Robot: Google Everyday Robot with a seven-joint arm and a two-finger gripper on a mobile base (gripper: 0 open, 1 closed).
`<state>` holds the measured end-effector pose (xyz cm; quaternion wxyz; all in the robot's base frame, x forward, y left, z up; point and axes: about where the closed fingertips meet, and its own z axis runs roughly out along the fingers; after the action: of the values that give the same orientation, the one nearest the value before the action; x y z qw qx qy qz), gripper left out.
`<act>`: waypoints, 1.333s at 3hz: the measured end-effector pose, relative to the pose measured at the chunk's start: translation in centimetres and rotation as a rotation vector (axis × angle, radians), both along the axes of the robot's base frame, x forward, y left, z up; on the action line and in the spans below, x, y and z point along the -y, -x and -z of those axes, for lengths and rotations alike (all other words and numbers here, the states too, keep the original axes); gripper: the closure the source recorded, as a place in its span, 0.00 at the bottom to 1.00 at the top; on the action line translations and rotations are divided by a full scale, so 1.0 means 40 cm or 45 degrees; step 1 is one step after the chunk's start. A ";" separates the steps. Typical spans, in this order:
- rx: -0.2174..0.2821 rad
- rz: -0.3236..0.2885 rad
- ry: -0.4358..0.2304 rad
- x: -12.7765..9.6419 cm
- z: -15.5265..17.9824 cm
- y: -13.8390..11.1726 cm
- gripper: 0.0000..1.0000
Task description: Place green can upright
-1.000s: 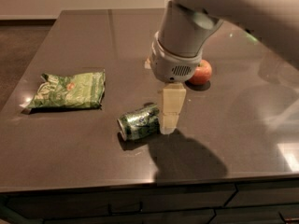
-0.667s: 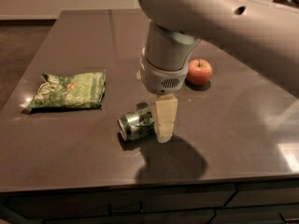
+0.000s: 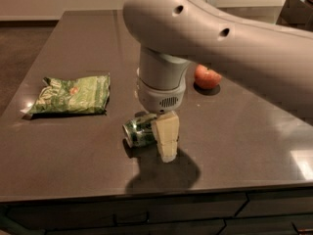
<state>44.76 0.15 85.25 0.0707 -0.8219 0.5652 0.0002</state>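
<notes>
The green can (image 3: 138, 132) lies on its side on the dark table (image 3: 73, 146), near the front middle, with its silver end facing left and toward the camera. My gripper (image 3: 164, 140) hangs down from the big white arm and is right at the can's right side, low over the table and partly covering the can. The can's right end is hidden behind the gripper.
A flat green snack bag (image 3: 71, 95) lies to the left of the can. A red apple (image 3: 207, 76) sits behind and to the right, partly hidden by the arm. The table's front edge runs close below the gripper.
The arm has swung left and come lower, so it now covers more of the table and part of the apple. The can lies where it was.
</notes>
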 end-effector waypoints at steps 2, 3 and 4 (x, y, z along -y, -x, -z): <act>-0.019 -0.051 0.010 -0.024 0.007 0.026 0.17; -0.035 -0.058 0.011 -0.034 0.010 0.034 0.49; -0.047 -0.047 0.003 -0.039 0.011 0.036 0.72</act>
<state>43.32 1.70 84.81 0.0592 -0.8322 0.5511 0.0159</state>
